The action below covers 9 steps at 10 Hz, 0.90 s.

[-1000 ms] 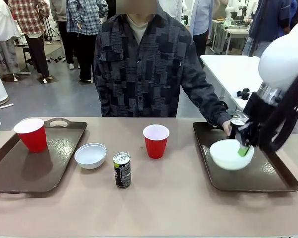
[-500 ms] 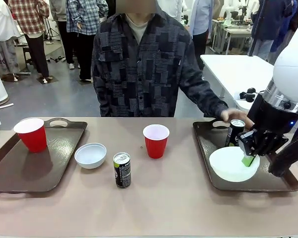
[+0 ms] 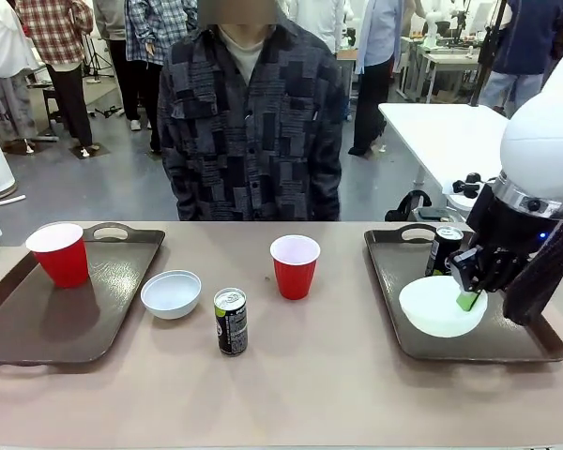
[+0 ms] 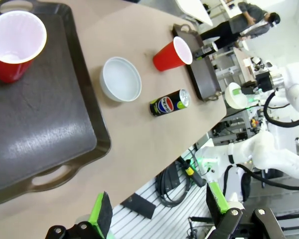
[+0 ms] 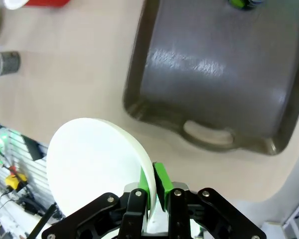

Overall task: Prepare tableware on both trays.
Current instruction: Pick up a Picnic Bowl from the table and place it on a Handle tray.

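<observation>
My right gripper [image 3: 467,298] is shut on the rim of a white bowl [image 3: 439,307] and holds it above the right tray [image 3: 394,272]. A black can [image 3: 444,251] stands at the back of that tray. In the right wrist view the bowl [image 5: 94,164] hangs tilted, with the tray [image 5: 219,79] well below. The left tray [image 3: 38,319] carries a red cup [image 3: 61,253]. On the bare table stand a second white bowl [image 3: 171,292], the Pepsi can [image 3: 231,321] and another red cup [image 3: 295,266]. My left gripper [image 4: 159,209] is open high off the near side of the left tray [image 4: 40,129].
A person [image 3: 249,122] stands at the far side of the table, hands off it. The table's front edge lies close below both trays. Bare tabletop stretches between the red cup and the right tray.
The person's hand has left the can on the right tray and the person has shifted to the left. My right gripper with the bowl has shifted slightly right over the tray.
</observation>
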Tool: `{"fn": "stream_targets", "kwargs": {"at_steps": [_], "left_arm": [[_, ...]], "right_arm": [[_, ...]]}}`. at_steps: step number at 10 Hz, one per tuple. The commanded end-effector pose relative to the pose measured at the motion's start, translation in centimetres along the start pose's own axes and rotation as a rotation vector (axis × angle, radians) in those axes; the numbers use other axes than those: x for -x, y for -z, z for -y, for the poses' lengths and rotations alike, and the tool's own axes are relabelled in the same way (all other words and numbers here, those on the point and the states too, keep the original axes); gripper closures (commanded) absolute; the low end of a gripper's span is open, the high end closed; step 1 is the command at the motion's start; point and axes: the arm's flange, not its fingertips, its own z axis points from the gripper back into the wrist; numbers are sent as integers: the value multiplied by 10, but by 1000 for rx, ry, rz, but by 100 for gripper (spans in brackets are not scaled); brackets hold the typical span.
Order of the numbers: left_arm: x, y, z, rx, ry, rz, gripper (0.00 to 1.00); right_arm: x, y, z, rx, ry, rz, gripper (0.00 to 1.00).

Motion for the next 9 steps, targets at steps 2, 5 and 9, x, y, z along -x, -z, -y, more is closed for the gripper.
{"fn": "stream_targets", "kwargs": {"at_steps": [2,5,9], "left_arm": [[1,-1,0,15,6,6,0],[1,-1,0,15,6,6,0],[1,-1,0,15,6,6,0]], "right_arm": [[-31,33,46,30,-38,14,100],[-19,20,37,13,-23,13,100],[-30,36,48,19,-41,28,93]]}}
